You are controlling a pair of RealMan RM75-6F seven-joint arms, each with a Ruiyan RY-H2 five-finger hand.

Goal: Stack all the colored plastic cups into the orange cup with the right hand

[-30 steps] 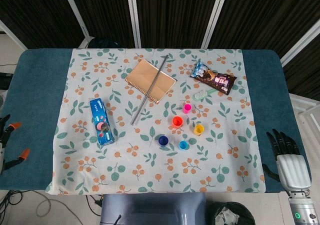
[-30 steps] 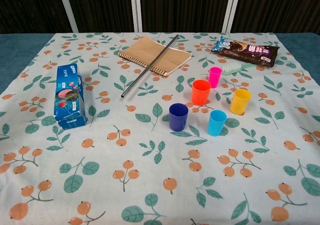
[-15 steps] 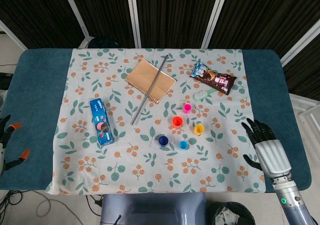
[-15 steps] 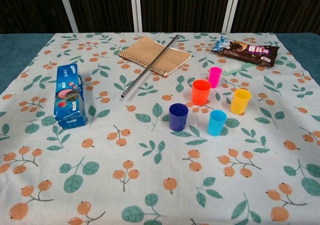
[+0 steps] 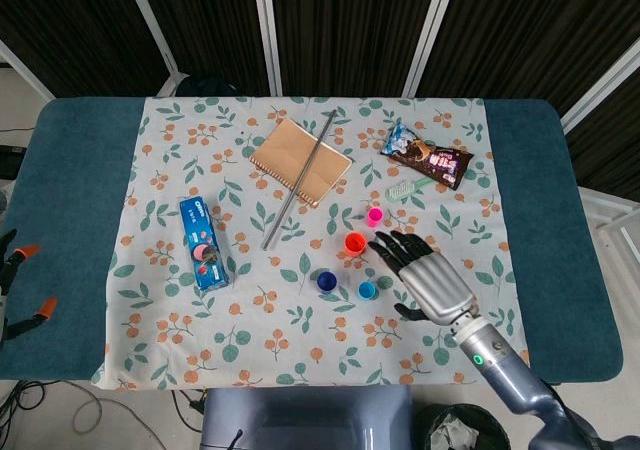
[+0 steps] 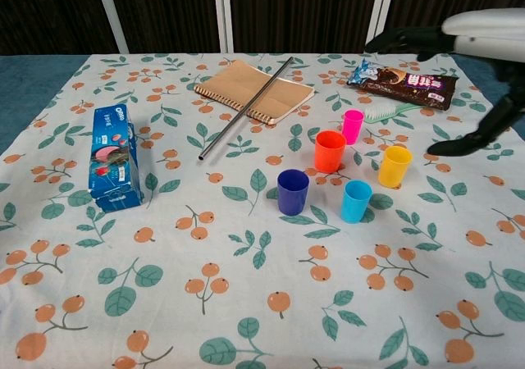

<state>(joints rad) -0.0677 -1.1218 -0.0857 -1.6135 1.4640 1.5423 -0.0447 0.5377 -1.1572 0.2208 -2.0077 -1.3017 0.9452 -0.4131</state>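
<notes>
The right hand (image 5: 425,275) hangs above the yellow cup (image 6: 394,166), fingers spread and empty, poised to pick one up. The orange cup (image 6: 330,151) stands upright amid the pink (image 6: 352,126), blue (image 6: 293,192) and cyan (image 6: 356,201) cups, all apart, none stacked.

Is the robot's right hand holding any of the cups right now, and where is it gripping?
Nothing is held. The right hand hovers open above the yellow cup, fingers spread, touching no cup.
</notes>
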